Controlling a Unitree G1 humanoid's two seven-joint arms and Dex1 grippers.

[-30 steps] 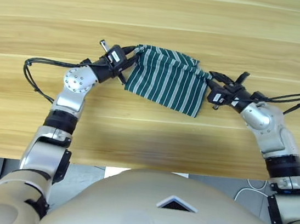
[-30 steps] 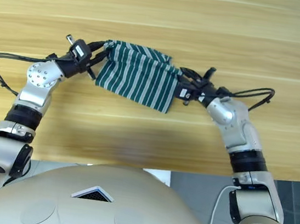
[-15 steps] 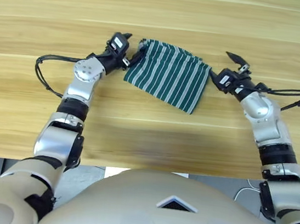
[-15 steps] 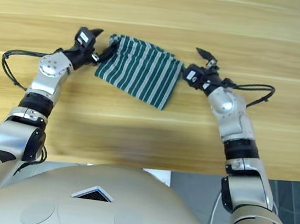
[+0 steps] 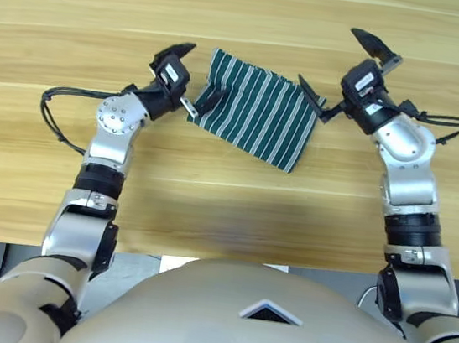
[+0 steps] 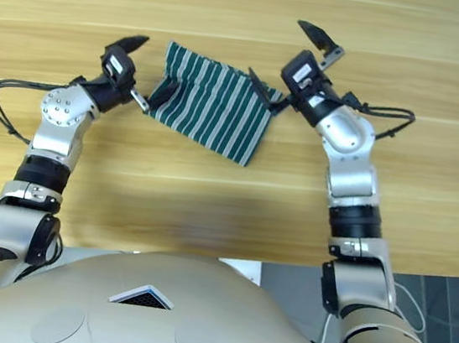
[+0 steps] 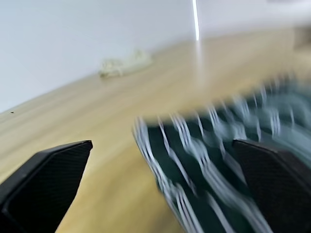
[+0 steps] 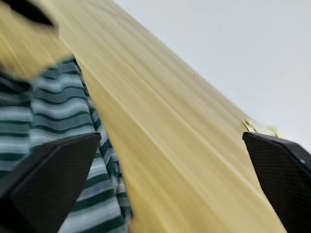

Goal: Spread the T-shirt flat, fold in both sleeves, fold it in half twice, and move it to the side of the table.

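Both arms bend at the elbow, with the forearms angled in toward each other over the table (image 5: 251, 5). The left gripper (image 5: 194, 74) is spread wide and holds nothing; one black finger sits right at the shirt's left edge. The right gripper (image 5: 329, 56) is raised a little higher, also gaping and empty, with its lower finger just beside the shirt's far right corner. The shirt (image 5: 258, 116) lies on the table between them, folded into a small, skewed rectangle. It is soft, dark green cloth with thin white stripes, slightly rumpled along its far edge. The table is smooth, pale wood with long grain lines.
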